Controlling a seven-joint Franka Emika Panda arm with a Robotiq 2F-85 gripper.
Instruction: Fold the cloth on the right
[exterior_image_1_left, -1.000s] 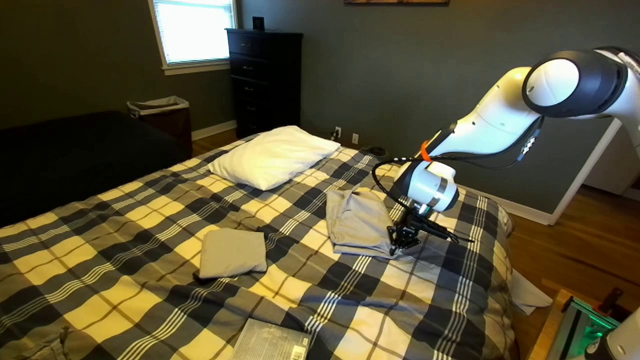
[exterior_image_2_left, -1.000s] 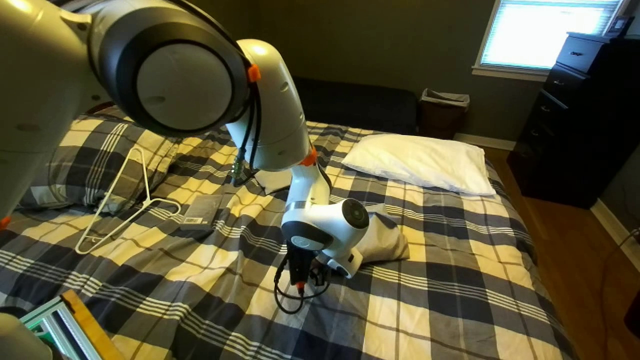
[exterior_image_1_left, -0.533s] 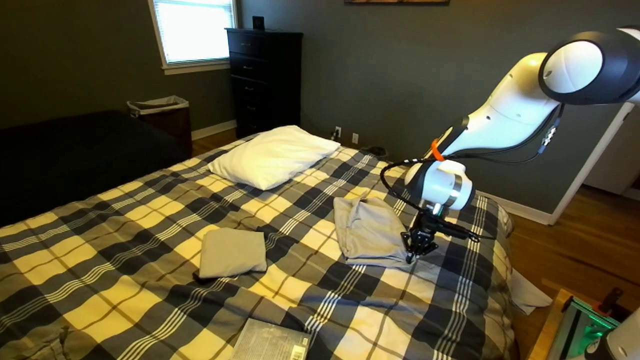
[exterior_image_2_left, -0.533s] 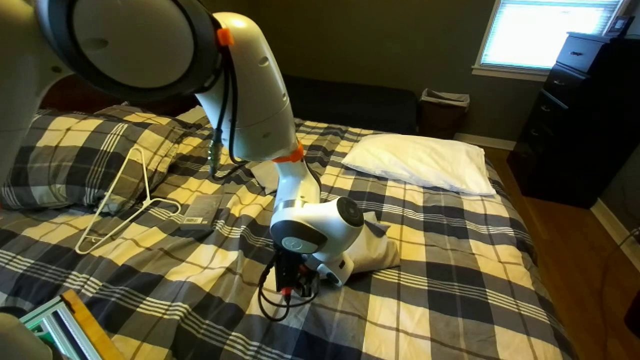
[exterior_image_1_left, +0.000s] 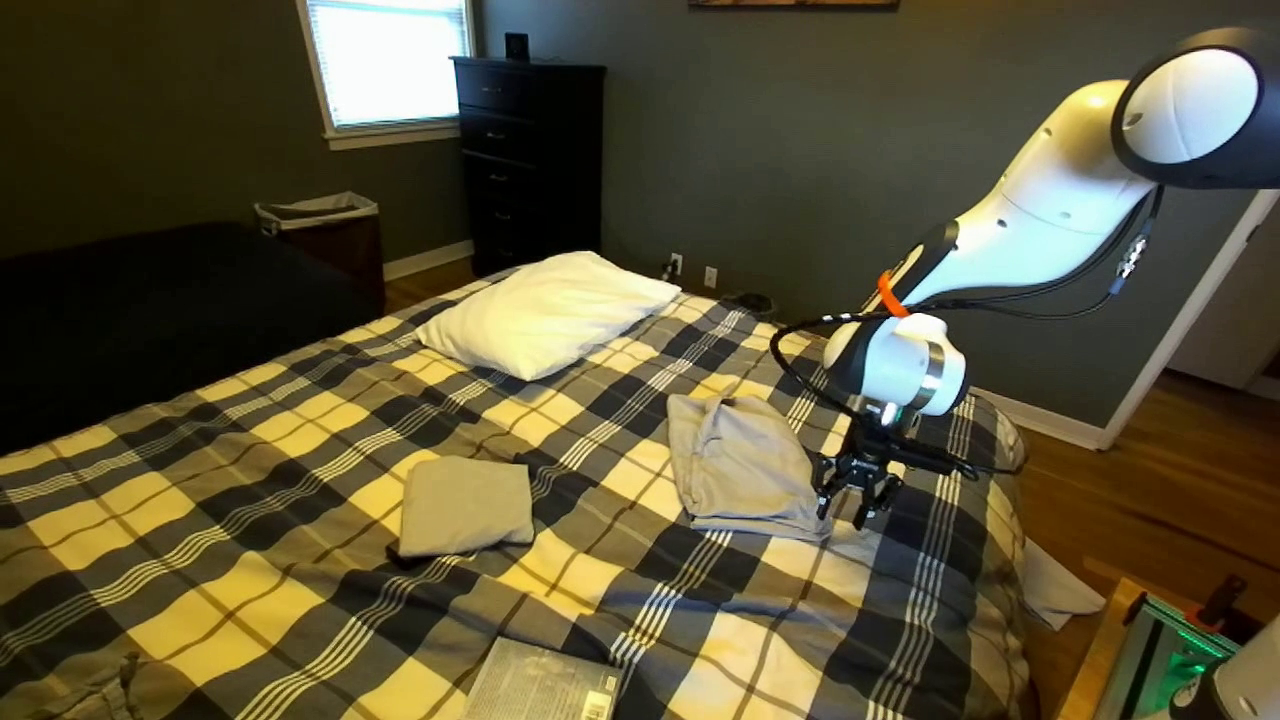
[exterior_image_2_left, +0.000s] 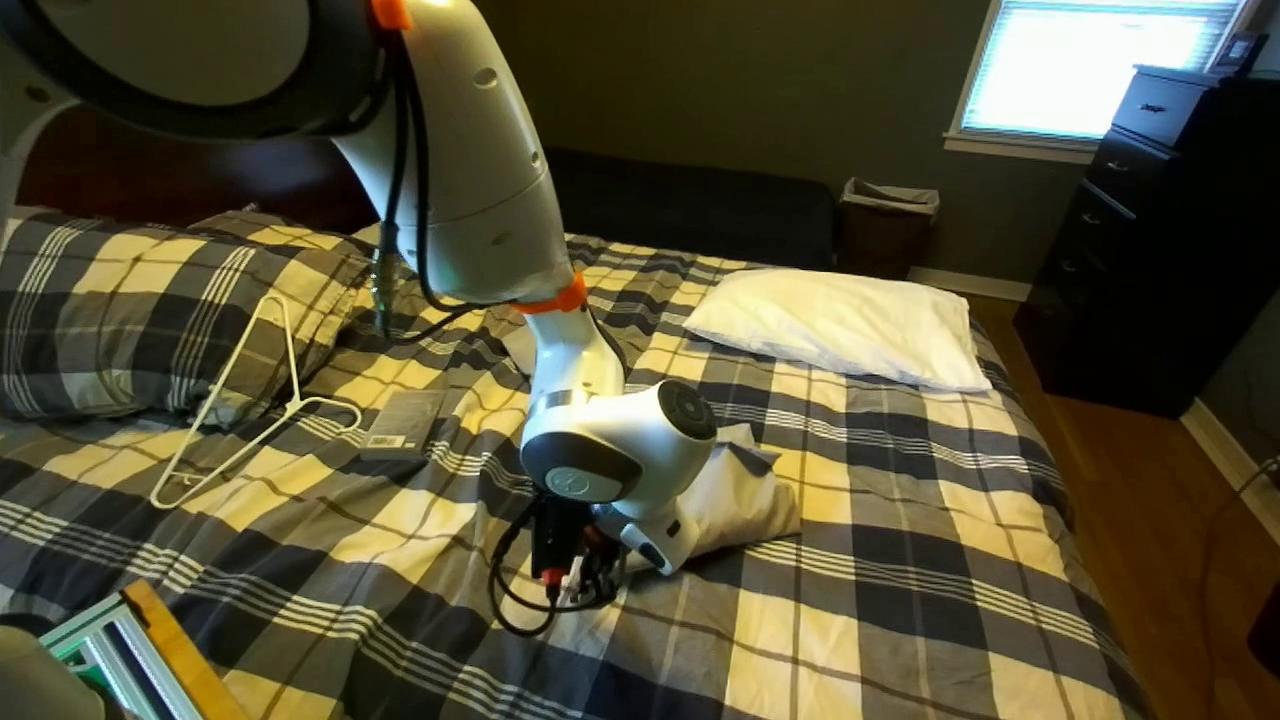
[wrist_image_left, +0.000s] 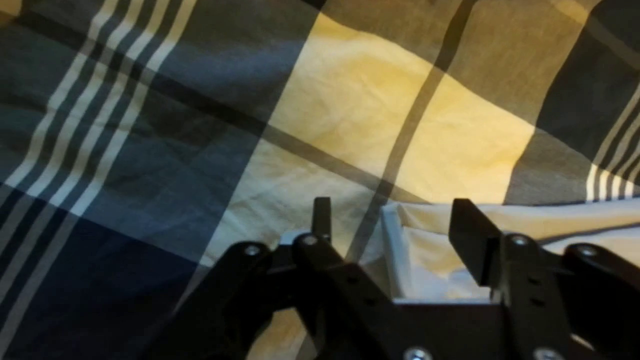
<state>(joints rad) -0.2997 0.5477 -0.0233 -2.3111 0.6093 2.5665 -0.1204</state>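
The cloth lies on the plaid bed, folded in layers, with creases and a raised fold at its far end. In an exterior view the arm partly covers the cloth. My gripper is low over the bed at the cloth's near right corner. The wrist view shows its fingers standing well apart, so the gripper is open. A corner of the cloth appears in the gap, touching neither finger as far as I can see. The right finger is over the cloth, the left one over the bedspread.
A smaller folded square cloth lies to the left, and a white pillow is farther back. A flat grey package is near the front. A white hanger rests before plaid pillows. The bed's edge drops off at right.
The jaws, closed at the cloth's corner before, have spread apart. The cloth slid a little right with the gripper at first, then stayed put while the arm kept moving right in an exterior view.
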